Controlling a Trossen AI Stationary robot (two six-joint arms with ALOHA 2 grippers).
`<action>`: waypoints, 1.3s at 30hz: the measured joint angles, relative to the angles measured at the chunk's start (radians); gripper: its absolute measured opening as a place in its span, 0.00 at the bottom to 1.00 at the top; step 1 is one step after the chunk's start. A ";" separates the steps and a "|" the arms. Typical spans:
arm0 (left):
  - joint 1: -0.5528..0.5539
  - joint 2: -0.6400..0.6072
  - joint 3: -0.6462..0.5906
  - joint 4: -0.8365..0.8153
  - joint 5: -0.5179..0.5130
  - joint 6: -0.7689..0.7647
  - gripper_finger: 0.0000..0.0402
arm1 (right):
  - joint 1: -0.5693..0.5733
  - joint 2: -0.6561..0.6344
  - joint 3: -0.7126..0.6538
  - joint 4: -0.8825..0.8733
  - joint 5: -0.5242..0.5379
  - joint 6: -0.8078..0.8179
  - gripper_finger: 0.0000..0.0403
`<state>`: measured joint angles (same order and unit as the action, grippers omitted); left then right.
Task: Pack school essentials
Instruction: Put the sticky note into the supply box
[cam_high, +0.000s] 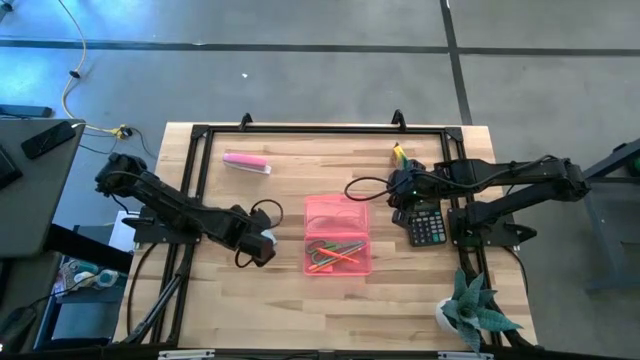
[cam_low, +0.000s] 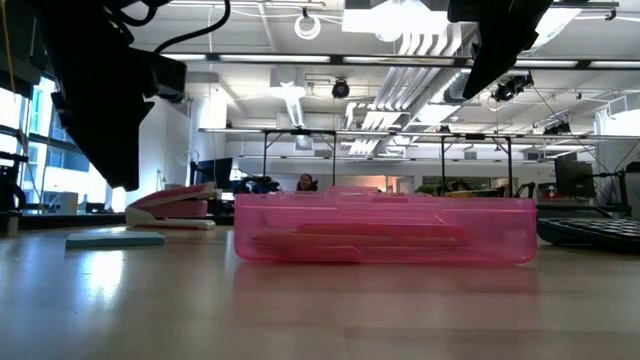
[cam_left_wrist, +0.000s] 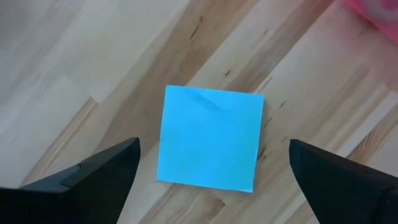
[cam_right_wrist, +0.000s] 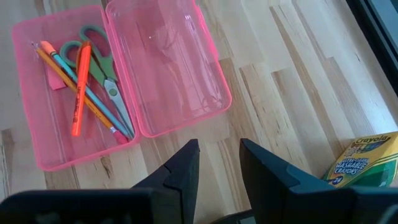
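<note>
Left gripper (cam_left_wrist: 211, 171) hangs with its jaws spread wide over the light-blue square note pad (cam_left_wrist: 211, 137), lying flat on the tabletop (cam_high: 250, 300) beside the open pink case (cam_high: 337, 235), while the right gripper (cam_right_wrist: 217, 165), jaws slightly parted and empty, waits near the crayon box (cam_right_wrist: 367, 160).

Lab, ceiling ducts (cam_low: 420, 60), concrete floor (cam_high: 300, 70)

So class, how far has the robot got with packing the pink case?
Done: green-handled scissors, pencils and orange pen lie in the open pink plastic case. In hand: left gripper, jaws open, hovers over the blue square note pad. Left: that pad and the yellow crayon box.
</note>
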<state>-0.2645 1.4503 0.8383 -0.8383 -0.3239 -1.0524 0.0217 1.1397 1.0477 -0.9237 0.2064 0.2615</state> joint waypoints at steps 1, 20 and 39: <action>-0.002 0.006 0.000 0.000 0.002 0.007 0.99 | 0.000 0.000 0.000 0.001 0.000 0.000 0.27; 0.062 0.009 -0.203 0.294 0.112 0.093 1.00 | 0.000 0.000 0.000 0.002 0.000 0.000 0.27; 0.059 0.030 -0.242 0.343 0.076 0.077 0.98 | 0.000 0.000 0.000 0.004 0.000 0.000 0.27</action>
<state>-0.2057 1.4799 0.5964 -0.4957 -0.2481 -0.9754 0.0216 1.1397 1.0477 -0.9202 0.2065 0.2615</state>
